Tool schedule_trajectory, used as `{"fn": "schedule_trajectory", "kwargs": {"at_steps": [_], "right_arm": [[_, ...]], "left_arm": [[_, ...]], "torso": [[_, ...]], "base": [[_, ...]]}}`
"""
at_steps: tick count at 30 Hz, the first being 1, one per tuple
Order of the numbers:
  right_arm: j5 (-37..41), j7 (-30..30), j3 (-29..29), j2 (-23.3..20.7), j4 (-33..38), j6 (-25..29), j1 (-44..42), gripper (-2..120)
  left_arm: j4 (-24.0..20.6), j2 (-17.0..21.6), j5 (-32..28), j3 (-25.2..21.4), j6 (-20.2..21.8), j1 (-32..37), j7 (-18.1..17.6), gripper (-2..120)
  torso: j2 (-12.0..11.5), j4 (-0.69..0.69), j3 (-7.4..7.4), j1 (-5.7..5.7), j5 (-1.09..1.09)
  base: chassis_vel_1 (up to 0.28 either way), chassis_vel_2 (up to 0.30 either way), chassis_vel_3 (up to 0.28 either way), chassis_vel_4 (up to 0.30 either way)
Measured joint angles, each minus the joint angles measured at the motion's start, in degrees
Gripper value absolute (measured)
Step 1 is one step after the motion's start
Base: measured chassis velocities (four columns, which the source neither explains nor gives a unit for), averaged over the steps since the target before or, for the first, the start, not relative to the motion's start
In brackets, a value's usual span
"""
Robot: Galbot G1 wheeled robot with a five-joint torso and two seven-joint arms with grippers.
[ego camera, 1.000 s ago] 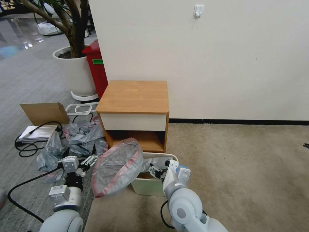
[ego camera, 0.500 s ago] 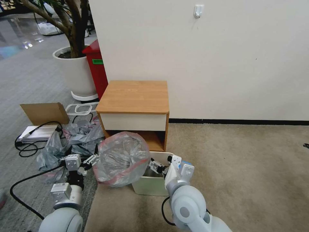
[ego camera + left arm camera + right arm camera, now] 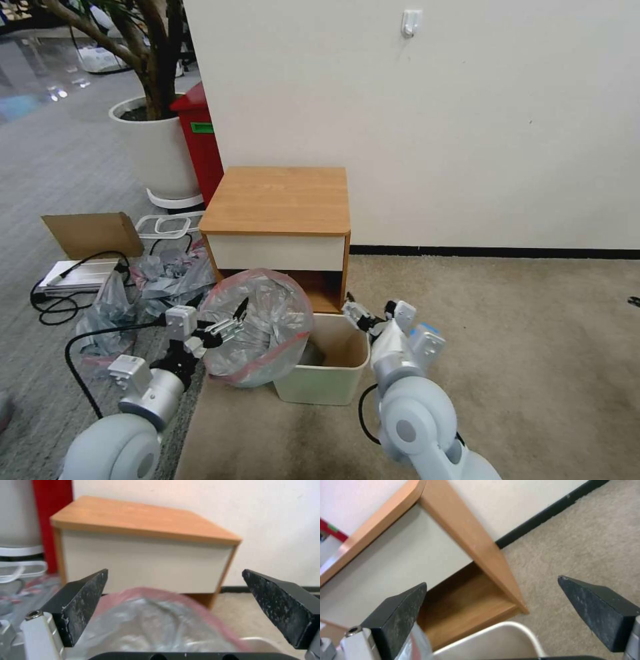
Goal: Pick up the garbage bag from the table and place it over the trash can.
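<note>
Garbage bag [image 3: 263, 323]: hanging over the trash can's [image 3: 327, 383] left rim — mouth spread open.
Left gripper [image 3: 230, 325]: spread wide, at bag.
Right gripper [image 3: 357, 313]: spread — empty.

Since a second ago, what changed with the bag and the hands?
The right hand left the trash can's opening and moved out past its far right corner, open. The left hand moved right toward the garbage bag, also open. The bag swung upright over the can's left rim. Table and can stayed put.

Head view looks down from above; both wrist views sit low, facing the table [image 3: 280, 200] nearby.
</note>
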Motion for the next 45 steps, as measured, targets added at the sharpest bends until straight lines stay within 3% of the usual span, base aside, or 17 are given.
{"fn": "schedule_trajectory", "kwargs": {"at_steps": [1,3,4,6,8,18,24,38,45], "right_arm": [[-0.43,-0.51,0.59,0.29,0.30,0.57,-0.81,100],[-1.59,-1.85,1.34,1.36,0.93,2.17,-2.41,100],[-1.59,-1.85,1.34,1.36,0.93,2.17,-2.41,100],[-2.92,-2.96,1.73,2.41,1.48,3.50,-3.79,100],[-3.92,-3.97,1.79,3.11,1.76,4.33,-5.15,100],[-6.42,-5.69,1.76,3.44,2.11,6.35,-8.24,100],[-8.43,-6.02,1.73,3.72,2.54,7.55,-9.35,100],[-10.02,-6.35,1.71,4.21,2.57,8.99,-9.84,100],[-10.23,-6.35,1.97,4.44,2.11,9.24,-9.86,100]], "left_arm": [[-0.75,0.35,-0.59,0.35,1.62,-0.30,-1.17,100],[-1.67,1.04,-1.02,1.23,9.80,-2.00,-5.72,100],[-1.67,1.04,-1.02,1.23,9.80,-2.00,-5.72,100],[-0.72,1.22,0.91,1.91,18.51,-4.32,-8.39,100],[1.51,1.28,3.14,2.95,23.42,-6.01,-9.58,100],[8.61,0.43,5.62,5.96,27.88,-9.50,-10.51,100],[11.14,-0.77,3.04,8.77,31.61,-12.51,-9.31,100],[15.30,-3.04,0.30,11.09,31.65,-17.01,-10.09,100],[15.23,-3.31,-0.06,10.85,31.52,-16.67,-10.87,100]], "torso": [[0.00,0.00,0.00,0.00,0.00],[0.00,0.00,0.00,0.00,0.01],[0.00,0.00,0.00,0.00,0.01],[0.00,0.00,0.00,0.00,0.00],[0.00,0.00,0.00,0.00,0.00],[0.00,0.00,0.00,0.00,-0.01],[0.00,0.00,0.00,0.00,0.00],[0.00,0.00,0.00,0.00,0.00],[0.00,0.00,0.00,0.00,0.00]], "base": [[0.000,0.000,0.000,0.000],[0.000,0.000,0.000,0.000],[0.000,0.000,0.000,0.000],[0.000,0.000,0.000,0.000],[0.000,0.000,0.000,0.000],[0.000,0.000,0.000,0.000],[0.000,0.000,0.000,0.000],[0.000,0.000,0.000,0.000],[0.000,0.000,0.000,0.000]]}}
